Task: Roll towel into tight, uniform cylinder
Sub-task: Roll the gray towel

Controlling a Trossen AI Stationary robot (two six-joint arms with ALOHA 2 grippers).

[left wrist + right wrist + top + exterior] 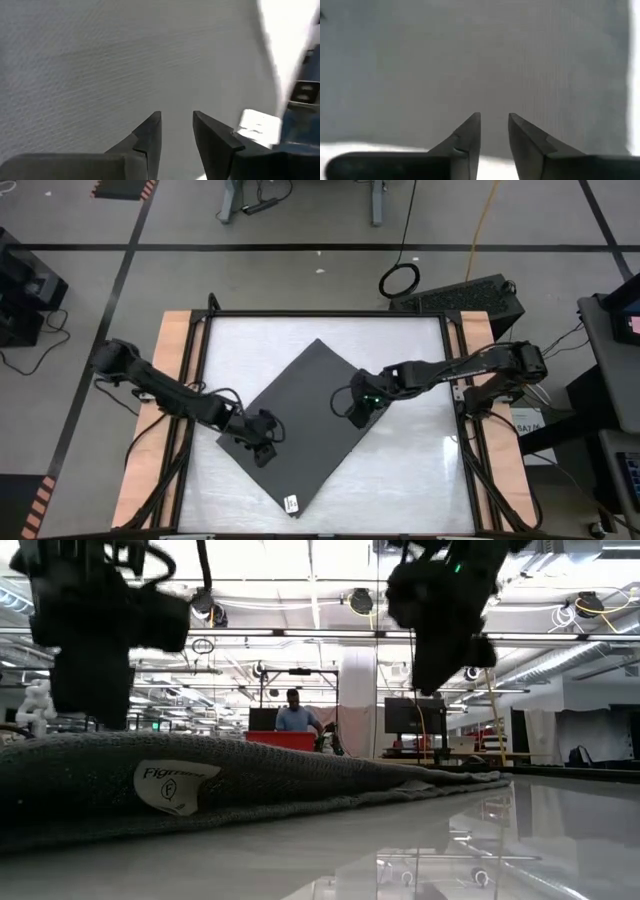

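Both grippers hung over the flat dark charcoal-grey cloth towel [303, 425] at frame centre: left gripper [264, 446] at its lower-left edge, right gripper [357, 414] at its right edge, fingers narrowly parted, pinching nothing. Rolling had not started; everything remained.

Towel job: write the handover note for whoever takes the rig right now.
Left claw: over the towel's left edge, fingers slightly apart, nothing pinched between them in its wrist view.
Right claw: over the towel's right edge, fingers also slightly apart, no cloth between them in its wrist view.
Towel: flat on the table, turned diamond-wise, white tag at the near corner.
Done: towel spread out, both claws positioned at opposite edges.
Left: grip the cloth, then do the whole roll; no roll has been started yet.
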